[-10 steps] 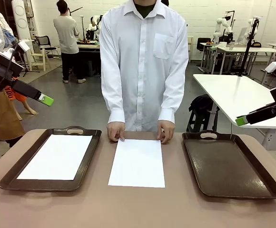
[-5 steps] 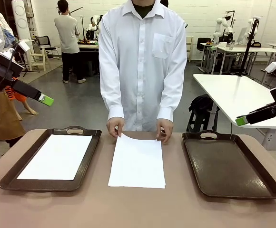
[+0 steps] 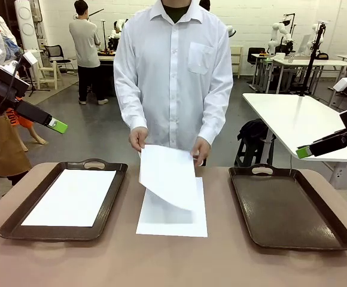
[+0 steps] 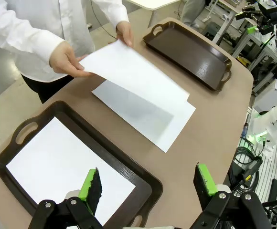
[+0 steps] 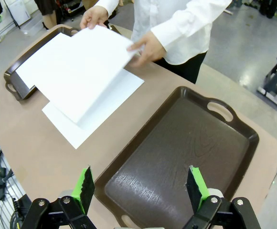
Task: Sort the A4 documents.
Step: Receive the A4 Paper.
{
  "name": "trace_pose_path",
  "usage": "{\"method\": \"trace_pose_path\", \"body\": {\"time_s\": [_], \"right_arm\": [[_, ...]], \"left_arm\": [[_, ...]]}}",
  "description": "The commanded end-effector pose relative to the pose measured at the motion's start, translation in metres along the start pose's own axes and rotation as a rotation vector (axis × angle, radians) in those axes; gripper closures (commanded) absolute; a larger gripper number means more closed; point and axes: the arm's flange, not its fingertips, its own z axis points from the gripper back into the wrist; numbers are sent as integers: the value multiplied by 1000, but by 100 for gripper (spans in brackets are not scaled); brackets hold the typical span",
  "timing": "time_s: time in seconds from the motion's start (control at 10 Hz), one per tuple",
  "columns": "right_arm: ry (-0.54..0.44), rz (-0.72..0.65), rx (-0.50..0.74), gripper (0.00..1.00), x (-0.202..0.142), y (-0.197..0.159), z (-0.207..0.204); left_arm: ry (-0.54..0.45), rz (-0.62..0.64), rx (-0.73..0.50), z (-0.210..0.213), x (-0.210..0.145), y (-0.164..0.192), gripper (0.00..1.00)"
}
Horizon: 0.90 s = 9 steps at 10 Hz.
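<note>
The person (image 3: 173, 72) has just lifted the top A4 sheet (image 3: 167, 176) off the pile (image 3: 172, 222), perhaps to sort it; left gripper (image 4: 148, 181) and right gripper (image 5: 139, 185) gape wide, empty.

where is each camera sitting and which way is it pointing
front: fixed between the arms, facing across the table at the person holding a raised sheet; left gripper and right gripper poke in from the sides.
left wrist: above the left tray, looking down between its own open fingers.
right wrist: above the bare right tray, looking down between its own open fingers.
shared: both wrist views catch the person's hands, the raised sheet and the paper lying on the table.
</note>
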Motion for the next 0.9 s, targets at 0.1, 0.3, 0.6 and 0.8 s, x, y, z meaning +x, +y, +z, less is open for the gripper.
{"method": "trace_pose_path", "body": {"time_s": [0.1,0.3,0.6,0.8], "right_arm": [[1,-1,2,0,0,0,-1],[1,-1,2,0,0,0,-1],[1,-1,2,0,0,0,-1],[1,-1,2,0,0,0,-1]], "left_arm": [[-7,-9,-10,1,-1,0,0],[-7,-9,-10,1,-1,0,0],[-7,-9,-10,1,-1,0,0],[-7,-9,-10,1,-1,0,0]]}}
